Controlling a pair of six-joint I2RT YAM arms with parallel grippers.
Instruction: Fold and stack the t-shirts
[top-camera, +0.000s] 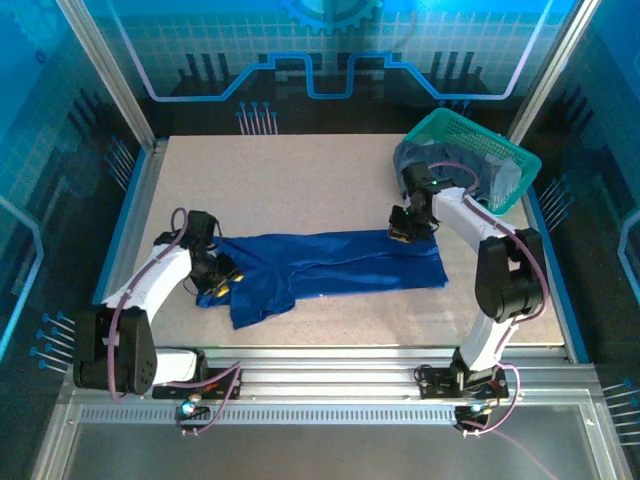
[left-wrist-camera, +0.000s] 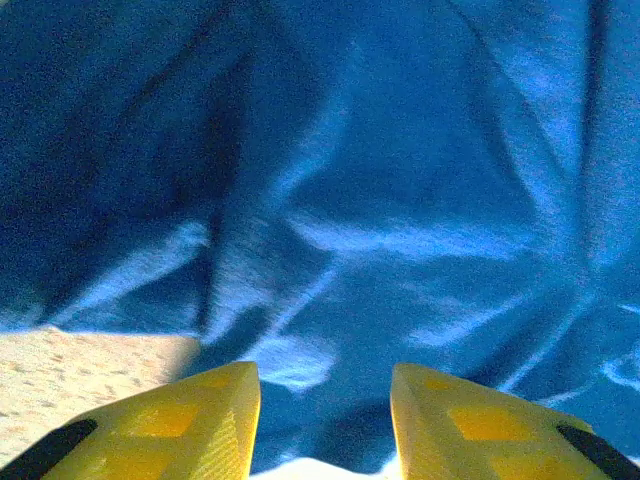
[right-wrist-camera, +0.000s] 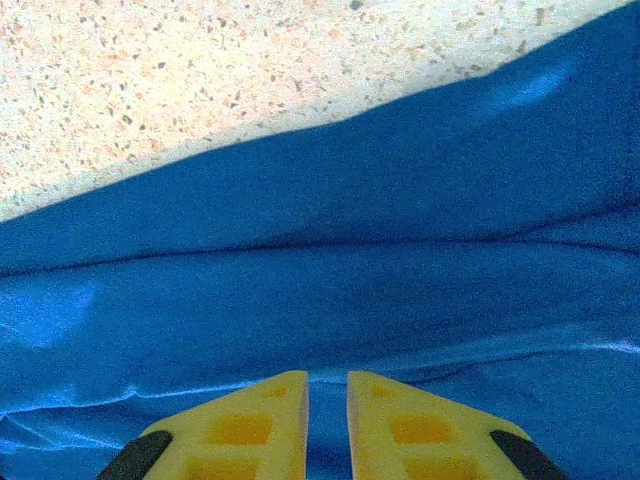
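Overhead view of a speckled table (top-camera: 300, 180) with two robot arms reaching in from the near edge. One royal blue t-shirt (top-camera: 340, 265) lies flat but wrinkled across the middle of the table, stretching from about 8 o'clock to about 3 o'clock, with a sleeve or flap hanging toward 7 o'clock. No chest print can be seen. In the far right corner, at about 1 o'clock, a teal mesh basket (top-camera: 490, 134) holds a heap of duller grey-blue t-shirts (top-camera: 455, 165), some cloth spilling over its near rim. The left gripper (top-camera: 224, 281) sits low over the shirt's 8 o'clock end. Its wrist camera shows the yellow fingers (left-wrist-camera: 225, 405) spread well apart, holding nothing, with rumpled blue cloth ahead and a patch of bare table at their 9 o'clock. The right gripper (top-camera: 402, 233) is above the shirt, just inside its far hem, toward 2 o'clock. Its wrist camera shows the fingers (right-wrist-camera: 265, 410) drawn to a narrow slit over smooth cloth, and I cannot tell whether a fold is pinched between them. This looks like the early spreading or first fold of the blue shirt, and nothing is stacked yet. The next move likely calls for the left hand to close on the cloth edge so both ends can be lifted and folded together.
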